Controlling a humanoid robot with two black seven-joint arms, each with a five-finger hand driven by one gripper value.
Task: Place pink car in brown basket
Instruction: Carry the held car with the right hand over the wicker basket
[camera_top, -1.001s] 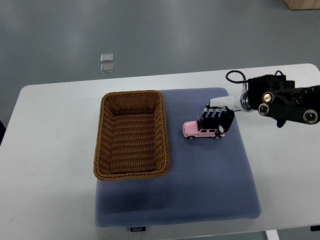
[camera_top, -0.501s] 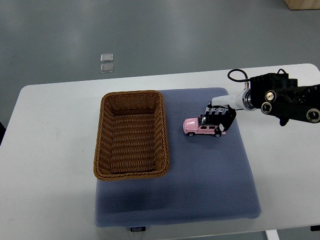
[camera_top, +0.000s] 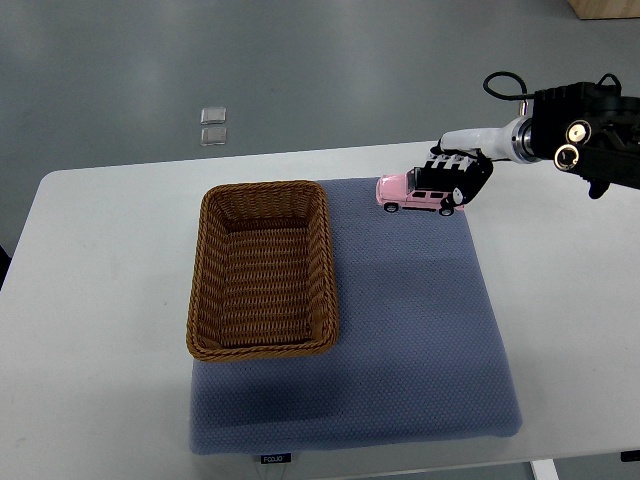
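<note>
1. Grip check first: your right hand (camera_top: 452, 176), reaching in from the right edge of the frame, has its dark fingers (camera_top: 447, 168) curled down over the roof and rear of the pink car (camera_top: 412, 193), and the car looks lifted clear of the blue mat (camera_top: 420, 330), up in the upper right of centre.
2. Your left arm does not show anywhere in the frame.
3. You are probably carrying a small, rigid toy, light for its size, with a smooth painted body that could slide between the fingers if the hold loosens.
4. The wheels likely roll freely, so treat them as a poor place to hold; the boxy cabin and flat sides, where you have it, give the steadiest purchase.
5. Only the rear half sits under your fingers, so the pink nose sticks out leftward unsupported; watch for it tipping as you move.
6. The brown basket (camera_top: 262, 272) lies well apart, left of centre on the mat atop the white bench (camera_top: 90, 300), empty and open upward.
7. Its woven walls stand proud, so you will need the car carried above the rim before letting go.
</note>
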